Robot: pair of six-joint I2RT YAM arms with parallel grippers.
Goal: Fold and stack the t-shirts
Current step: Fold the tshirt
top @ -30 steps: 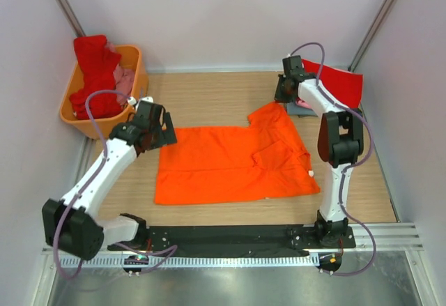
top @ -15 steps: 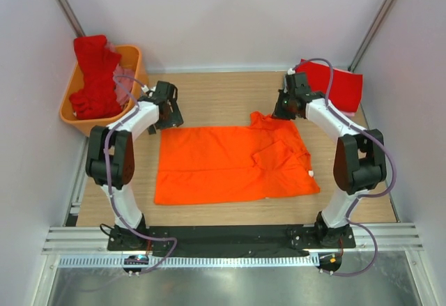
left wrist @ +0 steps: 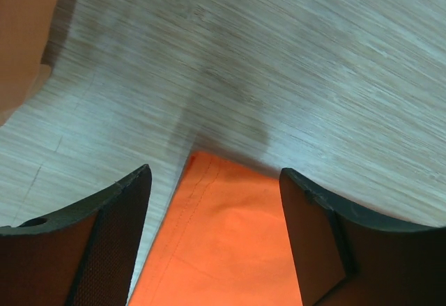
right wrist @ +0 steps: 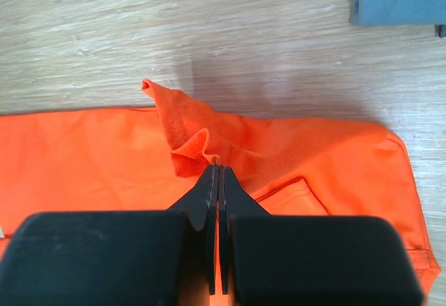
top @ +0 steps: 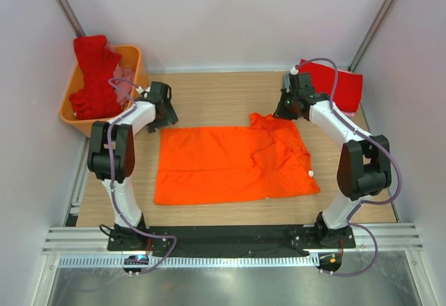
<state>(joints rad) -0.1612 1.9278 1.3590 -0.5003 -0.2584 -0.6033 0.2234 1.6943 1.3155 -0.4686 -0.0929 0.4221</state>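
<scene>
Pinching orange t-shirt [right wrist: 83, 153] edge (open table [right wrist: 139, 27] beyond)

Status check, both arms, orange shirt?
Left gripper open, straddling the orange t-shirt at its far left corner. Right gripper shut on a pinched fold at the far edge. Basket sits apart at left, not in the way.

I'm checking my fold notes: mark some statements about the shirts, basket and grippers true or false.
1. The right gripper pinches the orange t-shirt at its far edge. True.
2. The left gripper is clamped on that shirt. False: its fingers stand apart over the shirt's far left corner.
3. The basket is empty. False: red cloth lies in it.
4. A folded red shirt lies at the far right of the table. True.
</scene>
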